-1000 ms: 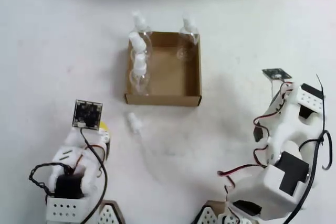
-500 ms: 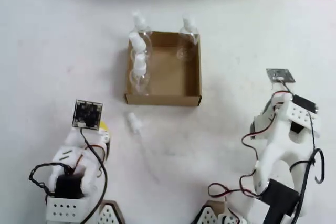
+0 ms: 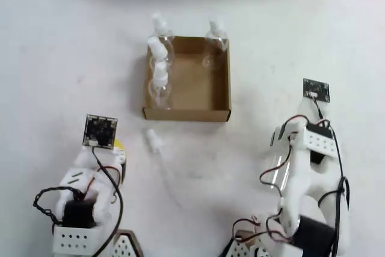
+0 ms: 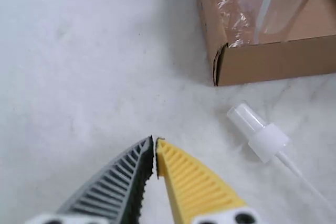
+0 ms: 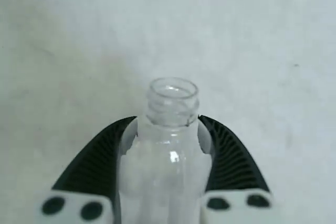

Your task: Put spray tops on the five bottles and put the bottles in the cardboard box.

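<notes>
Though ringed by white tabletop [image 3: 60, 46] on every side, stands well apart from both arms: cardboard box [image 3: 186, 114], shallow, square, brown, open-topped. Inside, clear plastic with white spray tops: row of three bottles [image 3: 159, 67] against one side wall, fourth bottle [image 3: 215, 45] at the far corner opposite, brown floor showing between. Just outside the box's near wall, by the corner under the row: loose spray top [image 4: 257, 132], white, translucent cap, thin dip tube trailing on the table. Beyond that, farther from the box: left gripper [image 4: 155, 148], ribbed grey and yellow fingers pressed tip to tip, clenched empty. Off past the box's other side: right gripper [image 5: 168, 129], black ribbed fingers clamped round the shoulders of a clear uncapped bottle [image 5: 169, 145], threaded neck jutting past the fingertips.
</notes>
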Motion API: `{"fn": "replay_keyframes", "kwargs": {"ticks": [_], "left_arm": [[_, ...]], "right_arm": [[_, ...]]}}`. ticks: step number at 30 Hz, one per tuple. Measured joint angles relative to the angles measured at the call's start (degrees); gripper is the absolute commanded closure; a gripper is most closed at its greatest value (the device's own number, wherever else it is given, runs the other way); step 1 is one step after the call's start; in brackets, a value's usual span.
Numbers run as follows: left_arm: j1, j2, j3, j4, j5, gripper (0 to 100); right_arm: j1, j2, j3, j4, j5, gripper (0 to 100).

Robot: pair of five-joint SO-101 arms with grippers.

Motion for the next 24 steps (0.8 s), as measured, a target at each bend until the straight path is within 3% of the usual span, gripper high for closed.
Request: {"fn": "replay_keyframes", "kwargs": {"ticks": [10,24], "left_arm": [[0.00,0.00,-3.52,5.71,0.00,97],[0.00,1.93,-14.15,5.80,0.00,97]], "right_arm": [[-0.53,-21.36,14.59,-17.05,-8.35,98.4],[-0.62,-38.95,40.44,-57.58,-10.11,98.4]]}}
